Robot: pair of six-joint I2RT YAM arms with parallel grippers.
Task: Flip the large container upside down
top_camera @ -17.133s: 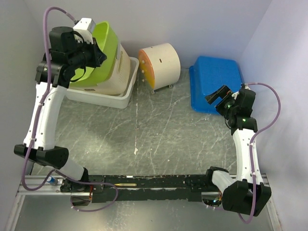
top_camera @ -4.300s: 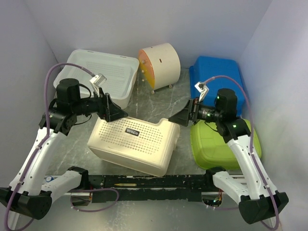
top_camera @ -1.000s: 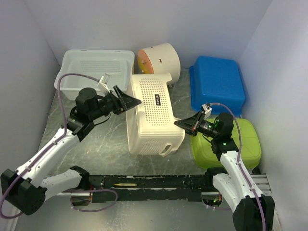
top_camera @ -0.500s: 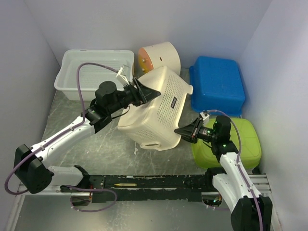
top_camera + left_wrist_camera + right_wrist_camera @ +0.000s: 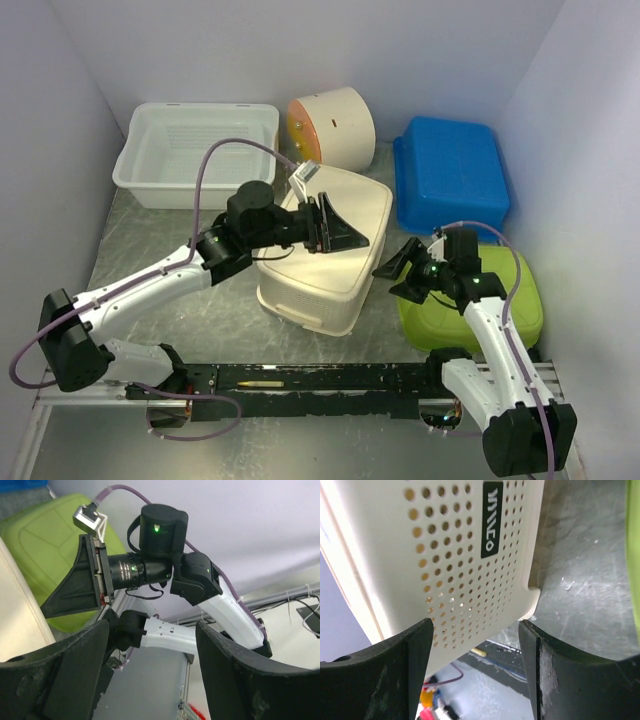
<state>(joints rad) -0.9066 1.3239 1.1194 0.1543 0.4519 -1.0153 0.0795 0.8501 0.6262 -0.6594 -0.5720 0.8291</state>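
The large container (image 5: pixel 322 252), a cream perforated basket, lies bottom-up at the middle of the table. My left gripper (image 5: pixel 347 233) hovers over its right half, pointing right, open with nothing between its fingers. In the left wrist view only a cream edge of the container (image 5: pixel 20 615) shows beside the open left gripper (image 5: pixel 150 680). My right gripper (image 5: pixel 389 275) stands open just right of the container, apart from it. The right wrist view shows the container's holed side wall (image 5: pixel 465 555) and rim ahead of the open right gripper (image 5: pixel 475 670).
A white tub (image 5: pixel 195 150) stands at the back left, a cream cylinder with an orange face (image 5: pixel 330 125) at the back centre. An overturned blue bin (image 5: pixel 450 175) sits at the back right. An overturned green bin (image 5: pixel 470 305) lies under my right arm.
The container has tipped from tilted on its side to flat, bottom-up. My right gripper has opened and drawn back to the right. My left gripper has moved right over the container.
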